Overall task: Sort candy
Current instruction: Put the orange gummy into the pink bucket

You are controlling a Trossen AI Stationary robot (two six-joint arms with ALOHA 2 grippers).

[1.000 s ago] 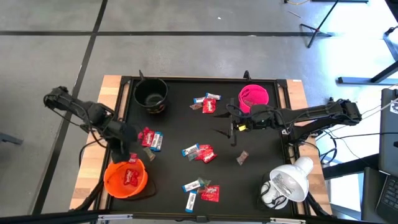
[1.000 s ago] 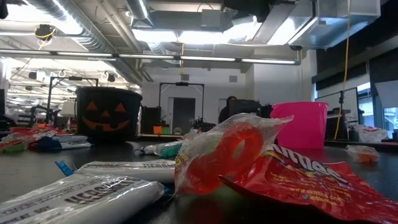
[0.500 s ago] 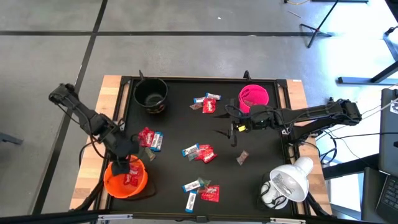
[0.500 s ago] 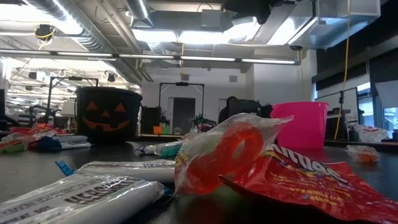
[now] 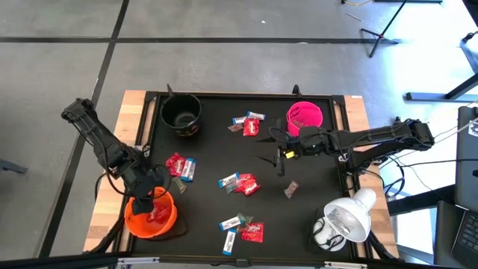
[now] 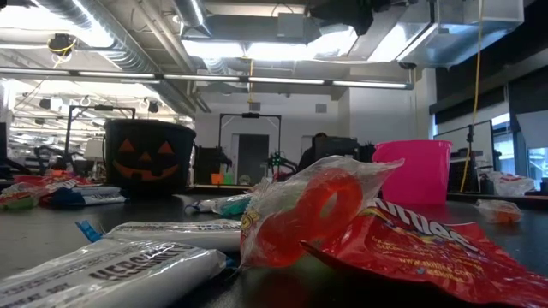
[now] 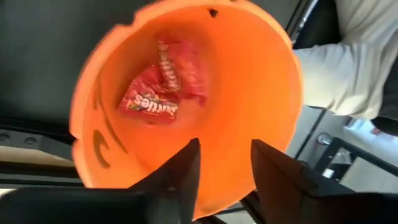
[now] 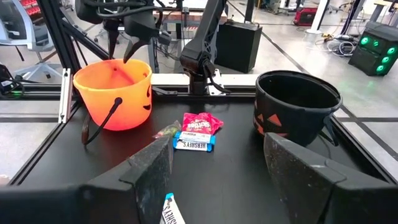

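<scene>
Left claw (image 5: pixel 153 193): hangs over the orange bowl (image 5: pixel 133 221) at the near left of the counter (image 5: pixel 209 149); fingers apart, nothing between them in the left wrist view.
Right claw (image 5: pixel 279 152): waits above the counter just near of the pink bowl (image 5: pixel 305 116); fingers apart, empty.
Orange bowl contents: two or so red packets (image 7: pixel 163 90) lie on its floor.
Candy on the counter: a red and blue-white pair (image 5: pixel 180 167) just right of the left claw; a cluster (image 5: pixel 240 183) at mid-counter; another group (image 5: pixel 240 227) at the near edge; a few (image 5: pixel 249 123) at the far side between the black bowl (image 5: pixel 181 113) and the pink bowl; one brownish piece (image 5: pixel 290 190) toward the right.
Step in hand: probably a red sweet has just been dropped and the left arm is due for its next pick; the pair beside it is the closest.
Handling: the sweets look light, with thin, crinkly, slick wrappers that give under pressure. Flat packets likely slide when nudged, so pinch across the narrow middle of one packet, from above, pressing to the counter. Overlapping pieces risk a double pick.
Progress: early; most candy remains unsorted.
</scene>
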